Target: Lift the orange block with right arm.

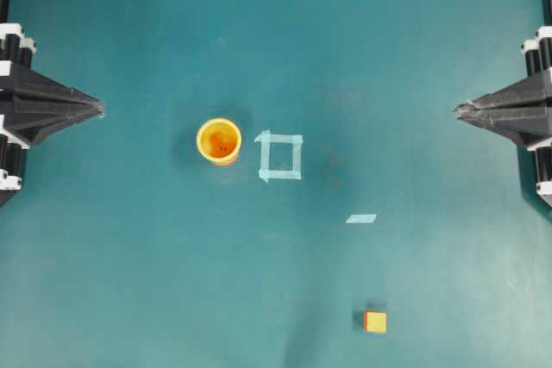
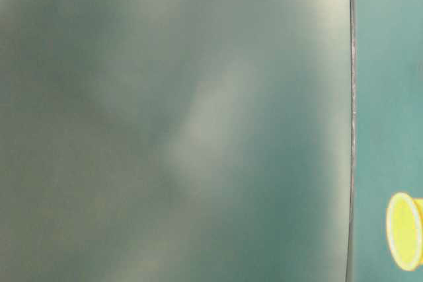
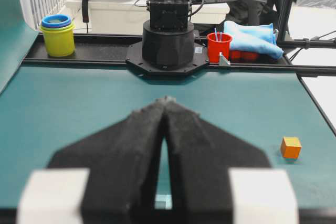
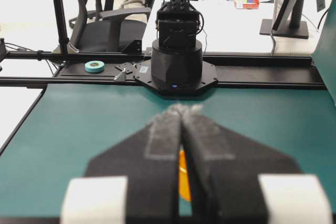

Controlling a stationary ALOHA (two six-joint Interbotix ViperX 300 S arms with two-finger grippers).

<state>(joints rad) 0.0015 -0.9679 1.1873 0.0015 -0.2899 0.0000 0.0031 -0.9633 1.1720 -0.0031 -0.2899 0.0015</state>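
Note:
The orange block (image 1: 375, 321) is a tiny cube lying near the front edge of the teal table, right of centre; the left wrist view shows the block (image 3: 291, 147) far off to the right. My right gripper (image 1: 458, 110) hovers at the right edge, well behind the block, shut with nothing in it. From the right wrist view its taped fingertips (image 4: 181, 108) meet, and only a sliver of the orange cup (image 4: 182, 179) shows through the slit behind them. My left gripper (image 1: 100, 109) rests at the left edge, also shut and empty, its tips (image 3: 166, 99) touching.
A round orange-yellow cup (image 1: 219, 140) stands left of centre, beside a pale tape square (image 1: 280, 156). A short tape strip (image 1: 361, 218) lies between the square and the block. The table-level view is mostly a blur, with the cup (image 2: 404, 230) at its right edge.

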